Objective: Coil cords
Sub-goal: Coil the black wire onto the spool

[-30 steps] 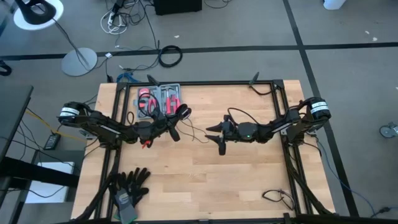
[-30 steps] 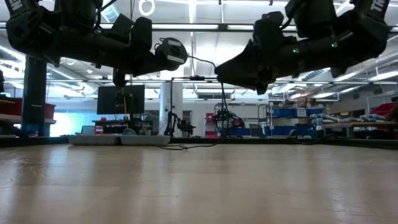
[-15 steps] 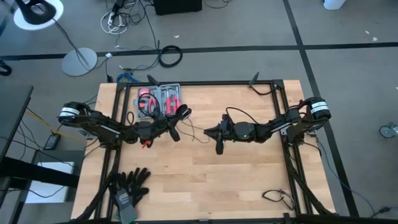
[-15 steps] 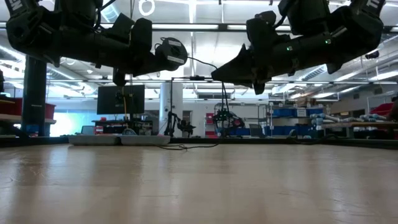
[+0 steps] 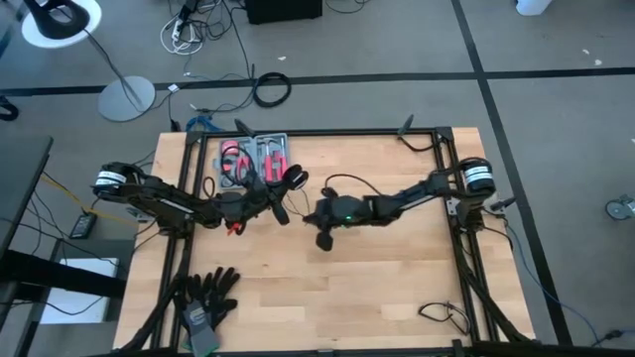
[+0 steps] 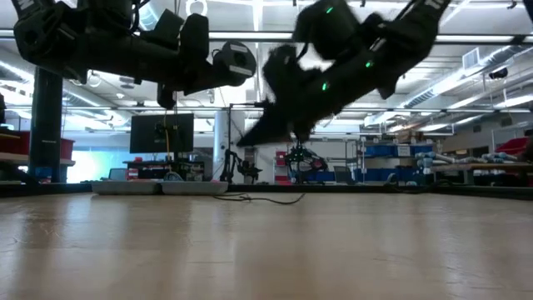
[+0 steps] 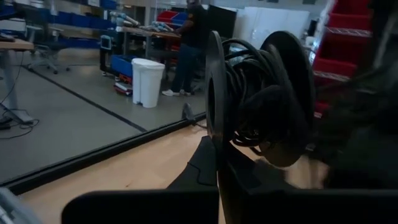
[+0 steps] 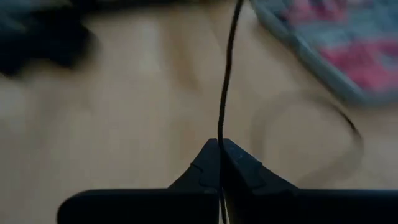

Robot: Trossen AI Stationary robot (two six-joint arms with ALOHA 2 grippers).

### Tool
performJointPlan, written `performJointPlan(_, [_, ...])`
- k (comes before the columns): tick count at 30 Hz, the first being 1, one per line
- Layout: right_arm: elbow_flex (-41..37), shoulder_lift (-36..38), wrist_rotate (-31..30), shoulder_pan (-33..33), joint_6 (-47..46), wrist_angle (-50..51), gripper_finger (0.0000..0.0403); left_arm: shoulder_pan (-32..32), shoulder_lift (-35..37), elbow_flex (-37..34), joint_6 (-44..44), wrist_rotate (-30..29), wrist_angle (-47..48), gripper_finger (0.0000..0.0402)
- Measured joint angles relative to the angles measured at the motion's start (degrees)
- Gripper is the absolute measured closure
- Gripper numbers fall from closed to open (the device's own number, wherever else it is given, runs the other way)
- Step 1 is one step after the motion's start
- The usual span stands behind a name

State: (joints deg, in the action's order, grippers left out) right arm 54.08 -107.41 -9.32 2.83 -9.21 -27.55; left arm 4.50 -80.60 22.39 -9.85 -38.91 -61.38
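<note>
The cord is a thin black wire. Most of it is wound on a black two-disc spool, which hangs above the table at centre left. My left gripper is shut on the spool. A free stretch of the cord leads away from the spool, and a slack loop of it lies on the wood. My right gripper, just right of the spool, is shut on that free stretch. In the low view it slants down below the spool. My left gripper pinches the rim of the spool's nearer disc between its two fingers, coming level from the table's left. The spool is lifted clear of the table. My right gripper pinches the free stretch of cord between its fingertips. It comes from the table's right, slanting down. The cord runs straight on ahead of the fingers, above the wood.
A grey tray of red-handled tools lies at the far left, just behind the spool. Black gloves lie at the near left corner and a small cable at the near right. A dark frame borders the table.
My right gripper has gone toward the table's left edge, up to the spool, tipped its fingers further down and shut on the cord. My left gripper and the spool have kept still.
</note>
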Motion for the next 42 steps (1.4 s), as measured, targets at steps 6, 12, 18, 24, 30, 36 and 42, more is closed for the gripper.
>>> performJointPlan(6, [1.93, 1.19, -9.58, -1.27, -3.21, 13.71, 0.0401, 1.88, 0.02, -0.09, 0.42, 1.09, 3.43, 0.0402])
performJointPlan(12, [1.93, 8.98, -20.88, -2.06, -2.69, 23.9, 0.0402, 1.94, 0.02, -0.13, 0.11, 0.83, 5.43, 0.0402])
performJointPlan(18, [1.95, 14.22, -22.67, -4.9, 1.78, 22.4, 0.0402, 2.08, 0.02, 0.46, 0.22, 5.39, 7.2, 0.0402])
performJointPlan(24, [1.95, 15.27, -19.87, -4.92, 5.61, 17.83, 0.0403, 2.26, 0.02, 2.34, 0.6, 4.9, 11.53, 0.0402])
performJointPlan(30, [1.97, 14.92, -17.86, -1.8, 10.16, 8.01, 0.0403, 2.26, 0.02, 5.82, 0.6, -0.22, 22.16, 0.0402])
performJointPlan(36, [1.97, 14.77, -11.96, -1.2, 10.0, 2.21, 0.0402, 2.31, 0.02, 8.55, 0.86, -5.04, 27.27, 0.0402])
performJointPlan(42, [1.97, 14.75, -8.36, -1.2, 5.84, 1.19, 0.0386, 2.31, -0.02, 10.29, 2.5, -8.59, 27.55, 0.0402])
